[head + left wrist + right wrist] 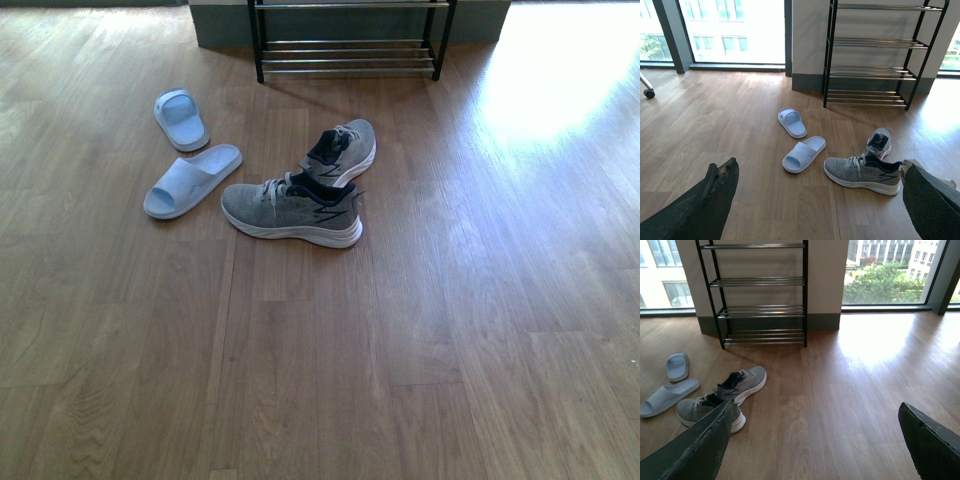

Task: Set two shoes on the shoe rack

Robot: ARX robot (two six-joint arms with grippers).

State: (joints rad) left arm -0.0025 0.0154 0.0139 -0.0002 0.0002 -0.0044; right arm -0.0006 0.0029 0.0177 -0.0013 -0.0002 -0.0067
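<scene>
Two grey knit sneakers lie on the wood floor: the near one (292, 212) on its sole, the far one (343, 152) leaning on it. Two pale blue slides (192, 181) (181, 119) lie to their left. The black shoe rack (350, 45) stands at the back; neither arm shows in the front view. My left gripper (817, 210) is open and empty, above the floor short of the near sneaker (862, 173). My right gripper (815, 445) is open and empty, over bare floor to the right of the sneakers (740, 385). The rack also shows in both wrist views (870, 70) (760, 310).
A grey-based wall (225, 25) runs behind the rack. Large windows (890, 270) stand at the back. A bright sun patch (560, 70) lies on the floor at the right. A chair caster (648, 93) sits far left.
</scene>
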